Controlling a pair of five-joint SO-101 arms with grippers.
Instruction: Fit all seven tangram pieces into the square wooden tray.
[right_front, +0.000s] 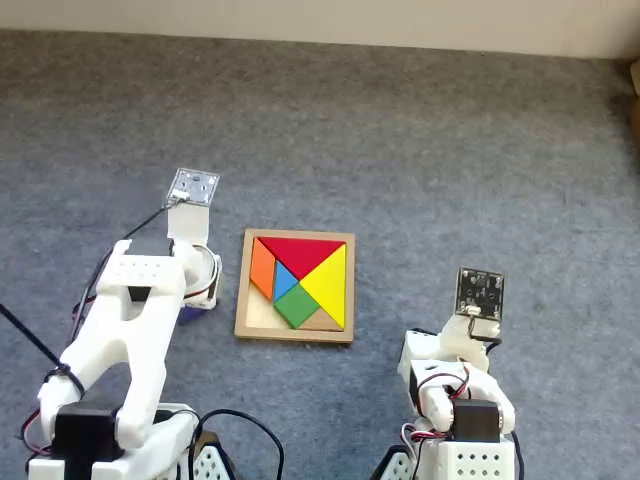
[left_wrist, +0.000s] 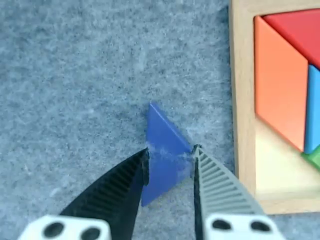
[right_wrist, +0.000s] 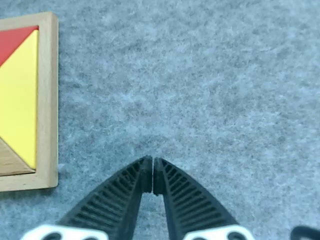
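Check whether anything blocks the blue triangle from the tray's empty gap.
Only the tray rim lies between the blue triangle and the gap. Nothing else visible there. The left claw flanks the triangle.

Your high view looks steeply down from a fixed spot over the counter (right_front: 450, 150), far enough back to take in both arms at the near edge and the square tray (right_front: 242, 285) between them. Your left wrist view sits close above the counter, looking past the left gripper (left_wrist: 170, 152) and the blue triangle (left_wrist: 162, 132) to the tray's orange side. Your right wrist view, equally close, looks past the right gripper (right_wrist: 152, 172) to its yellow side. All three share the tray.
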